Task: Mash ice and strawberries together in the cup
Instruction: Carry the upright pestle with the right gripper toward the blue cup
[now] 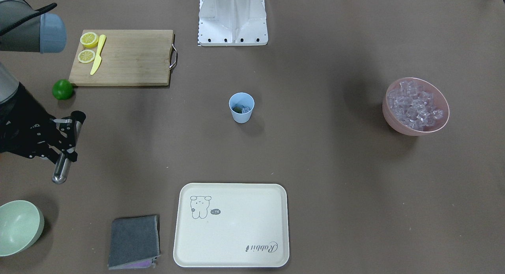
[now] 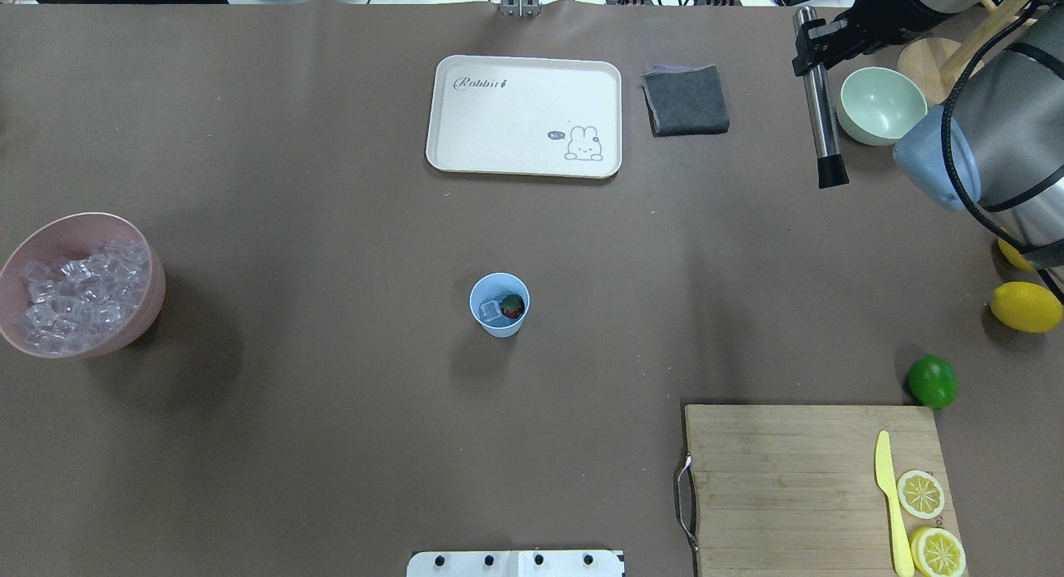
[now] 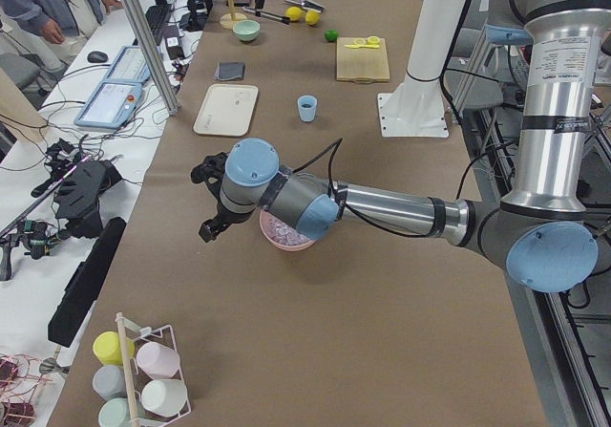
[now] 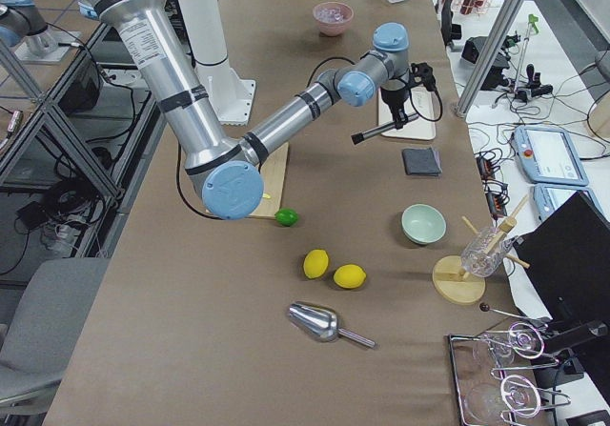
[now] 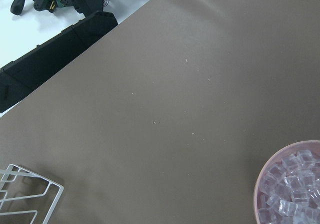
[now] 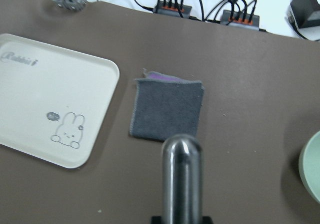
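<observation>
The pale-blue cup stands upright mid-table, also visible from the front. Inside it lie a red strawberry and a clear ice cube. More ice fills the pink bowl at the table's left end. My right gripper is shut on a steel muddler, held above the table far right of the cup, near the pale-green bowl. My left gripper hovers beside the pink bowl. It shows only in the side view, and it is wide open.
A cream tray and a folded grey cloth lie at the far side. A wooden cutting board with lemon halves and a yellow knife sits near right. Beside it are a lime and a lemon.
</observation>
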